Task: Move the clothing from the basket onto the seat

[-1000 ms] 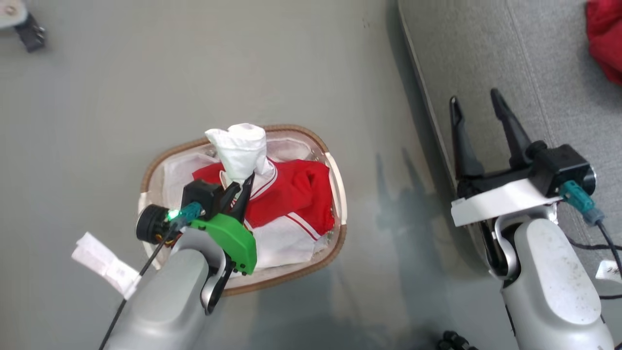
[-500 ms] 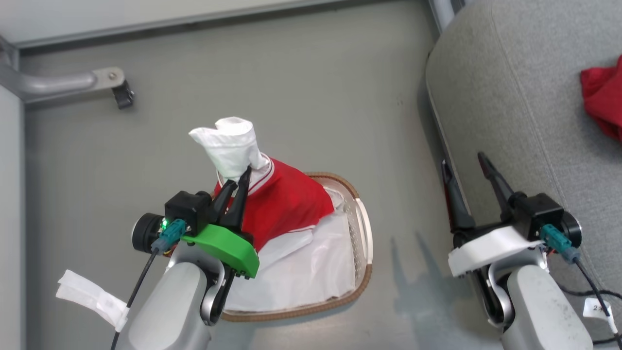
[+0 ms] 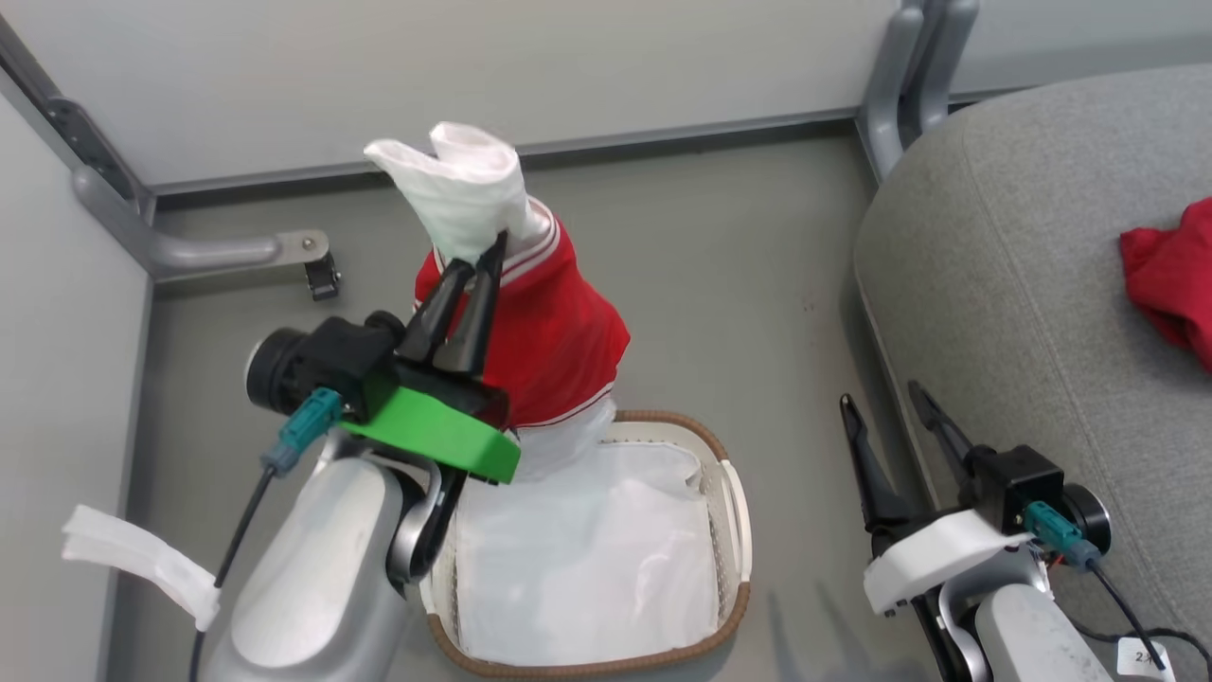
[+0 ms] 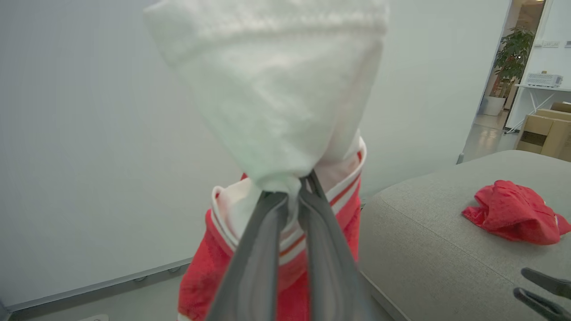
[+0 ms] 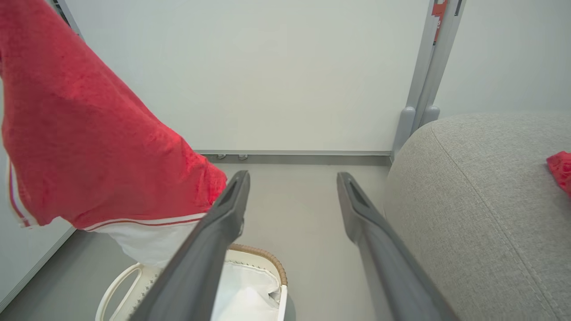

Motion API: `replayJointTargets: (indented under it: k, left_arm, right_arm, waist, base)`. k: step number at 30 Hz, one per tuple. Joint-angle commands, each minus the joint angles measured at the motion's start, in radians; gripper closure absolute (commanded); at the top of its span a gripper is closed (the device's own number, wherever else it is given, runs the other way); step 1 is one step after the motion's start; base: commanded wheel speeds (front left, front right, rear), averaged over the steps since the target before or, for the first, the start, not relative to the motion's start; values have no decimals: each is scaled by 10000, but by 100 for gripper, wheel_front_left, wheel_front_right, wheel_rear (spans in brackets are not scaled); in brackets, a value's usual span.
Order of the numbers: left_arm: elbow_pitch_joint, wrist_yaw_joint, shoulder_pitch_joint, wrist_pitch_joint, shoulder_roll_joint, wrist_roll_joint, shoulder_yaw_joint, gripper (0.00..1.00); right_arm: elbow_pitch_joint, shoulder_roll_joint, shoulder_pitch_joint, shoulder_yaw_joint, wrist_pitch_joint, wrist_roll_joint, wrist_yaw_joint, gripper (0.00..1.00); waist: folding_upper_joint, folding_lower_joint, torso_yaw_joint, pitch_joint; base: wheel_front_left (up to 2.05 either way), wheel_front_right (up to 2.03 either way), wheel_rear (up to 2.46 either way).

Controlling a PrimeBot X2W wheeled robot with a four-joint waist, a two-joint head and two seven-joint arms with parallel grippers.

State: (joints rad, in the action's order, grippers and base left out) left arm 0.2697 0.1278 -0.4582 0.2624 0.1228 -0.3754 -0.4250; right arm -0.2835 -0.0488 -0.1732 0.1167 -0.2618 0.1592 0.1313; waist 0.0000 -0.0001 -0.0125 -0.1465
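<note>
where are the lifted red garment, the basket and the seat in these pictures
lifted red garment (image 3: 554,322), head view, its red body
basket (image 3: 663,417), head view, far brown rim
seat (image 3: 994,237), head view, bare grey fabric

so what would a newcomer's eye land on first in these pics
The red and white garment comes first: it hangs bunched from the shut left pincer, high over the basket, which holds a white liner. Next comes a second red garment, lying crumpled on the grey seat at the right, with the open, empty right pincer beside the seat's edge.
</note>
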Motion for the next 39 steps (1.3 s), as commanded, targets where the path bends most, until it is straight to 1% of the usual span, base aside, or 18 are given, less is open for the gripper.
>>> replayJointTargets:
  k: [1, 10, 12, 16, 20, 23, 26, 30, 33, 36, 39]
  left_arm:
    - [-186, 45, -272, 32, 125, -25, -18, 100]
    - [-1022, 39, -628, 32, 7, -130, -88, 100]
    - [-1071, 39, -576, 32, -42, -122, -128, 100]
    - [-1107, 39, -329, 32, -122, -140, -247, 100]
    - [-1200, 39, -146, 32, -317, -442, -419, 100]
    - [-1194, 38, -30, 34, -349, -531, -595, 100]
    - [-1150, 38, -44, 32, -410, -526, -810, 100]
    - [-1159, 38, -86, 32, -496, -551, -1041, 100]
    - [-1171, 38, -140, 32, -566, -580, -1197, 100]
    - [-1194, 39, -227, 34, -616, -653, -1417, 100]
    - [-1289, 40, -304, 32, -646, -869, -1602, 100]
  right_arm:
    - [-44, -47, 168, 27, -45, 85, -11, 0]
    - [-81, -47, 493, 173, -45, 153, -11, 0]
    - [40, -41, 446, 390, -45, 212, -11, 0]
    - [433, -43, 16, 1166, -47, 341, -11, 0]
    - [783, -44, -681, 2310, -45, 667, -11, 0]
    - [830, -49, -1444, 3117, -45, 948, -11, 0]
    - [717, -41, -2097, 3716, -45, 1043, -11, 0]
    - [376, -53, -2803, 4087, -45, 924, -11, 0]
    - [-217, -39, -3138, 4299, -45, 800, -11, 0]
    - [-1087, -52, -3314, 4457, -45, 728, -11, 0]
    - [-2001, -44, -3377, 4688, -38, 1079, -12, 0]
  waist:
    - [0, 1, 86, 318]
    - [0, 1, 27, 628]
    - [0, 1, 8, 644]
    - [0, 1, -19, 633]
    - [0, 1, 3, 583]
    - [0, 1, 72, 545]
    - [0, 1, 201, 499]
    - [0, 1, 419, 453]
    - [0, 1, 610, 426]
    - [0, 1, 828, 407]
    - [0, 1, 1050, 384]
  base:
    - [0, 0, 0]
    - [0, 0, 0]
    - [0, 0, 0]
    - [0, 0, 0]
    - [0, 0, 0]
    - [0, 0, 0]
    - [0, 0, 0]
    - [0, 0, 0]
    - [0, 0, 0]
    - [0, 0, 0]
    - [0, 0, 0]
